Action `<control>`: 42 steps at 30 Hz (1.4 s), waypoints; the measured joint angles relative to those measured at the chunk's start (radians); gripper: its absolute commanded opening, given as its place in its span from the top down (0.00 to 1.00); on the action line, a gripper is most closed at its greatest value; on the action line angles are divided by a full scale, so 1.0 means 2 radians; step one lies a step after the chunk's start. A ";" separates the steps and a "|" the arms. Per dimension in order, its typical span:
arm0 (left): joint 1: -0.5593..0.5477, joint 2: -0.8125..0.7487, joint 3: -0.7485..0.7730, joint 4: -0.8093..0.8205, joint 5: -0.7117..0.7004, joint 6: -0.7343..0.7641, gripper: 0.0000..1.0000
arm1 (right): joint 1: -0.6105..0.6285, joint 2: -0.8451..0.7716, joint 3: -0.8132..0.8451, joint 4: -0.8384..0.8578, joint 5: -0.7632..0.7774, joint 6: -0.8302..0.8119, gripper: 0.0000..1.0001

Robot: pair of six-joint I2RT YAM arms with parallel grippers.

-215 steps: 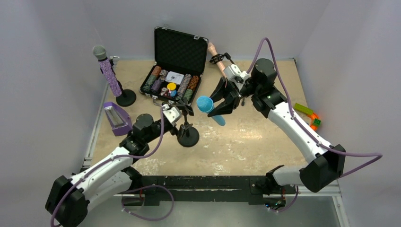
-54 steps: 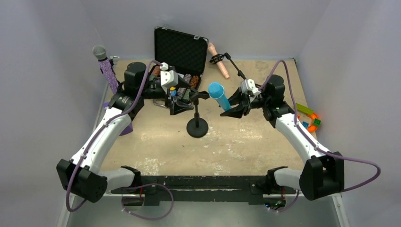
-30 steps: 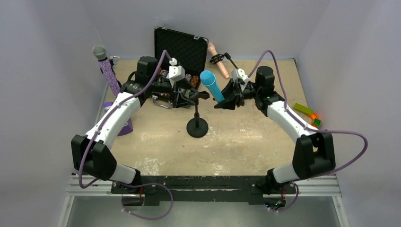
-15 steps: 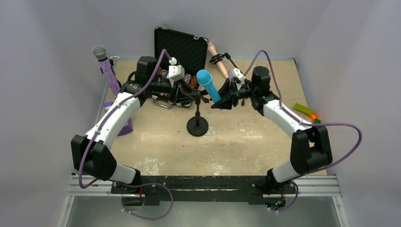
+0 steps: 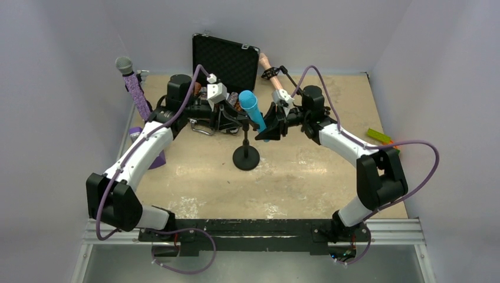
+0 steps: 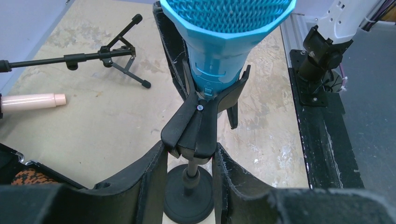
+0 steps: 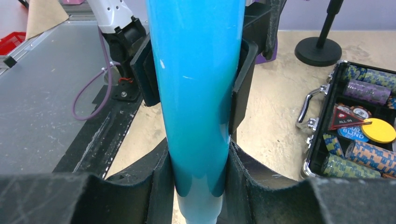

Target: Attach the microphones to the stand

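Observation:
The bright blue microphone (image 5: 250, 110) slants over the middle stand (image 5: 246, 158), head up and to the left. My right gripper (image 7: 198, 179) is shut on its smooth lower body (image 7: 196, 93). In the left wrist view its mesh head (image 6: 229, 18) sits above the stand's black clip (image 6: 198, 123), with its neck between the clip's prongs. My left gripper (image 6: 189, 161) is shut on the base of that clip, above the round foot (image 6: 187, 198). The glittery purple microphone (image 5: 135, 88) stands in a stand at the far left. The pale pink one (image 5: 270, 72) hangs on a boom stand at the back.
An open black case of poker chips (image 5: 221, 59) lies behind the middle stand, partly hidden by my left arm; its chips (image 7: 359, 140) show in the right wrist view. A purple object (image 5: 156, 158) sits at the left edge, a green and orange toy (image 5: 380, 137) at the right.
My right gripper has carried the blue microphone leftward, into the middle stand's clip. My left gripper has closed on the clip's base and holds it.

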 measured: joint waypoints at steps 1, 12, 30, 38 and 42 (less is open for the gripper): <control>0.002 -0.004 -0.007 0.008 0.000 -0.007 0.75 | 0.004 0.004 0.001 0.003 0.001 0.002 1.00; 0.006 -0.028 -0.066 0.113 -0.017 -0.091 0.31 | 0.008 0.025 -0.004 0.092 0.005 0.082 0.68; -0.004 -0.135 -0.097 0.082 -0.079 -0.098 0.12 | -0.038 -0.013 0.014 -0.061 0.039 -0.007 0.13; -0.004 -0.292 -0.137 0.006 -0.197 -0.088 0.10 | -0.074 -0.037 0.101 -0.247 0.147 -0.126 0.09; -0.004 -0.389 -0.186 -0.044 -0.262 -0.088 0.08 | -0.080 -0.015 0.160 -0.274 0.280 -0.119 0.07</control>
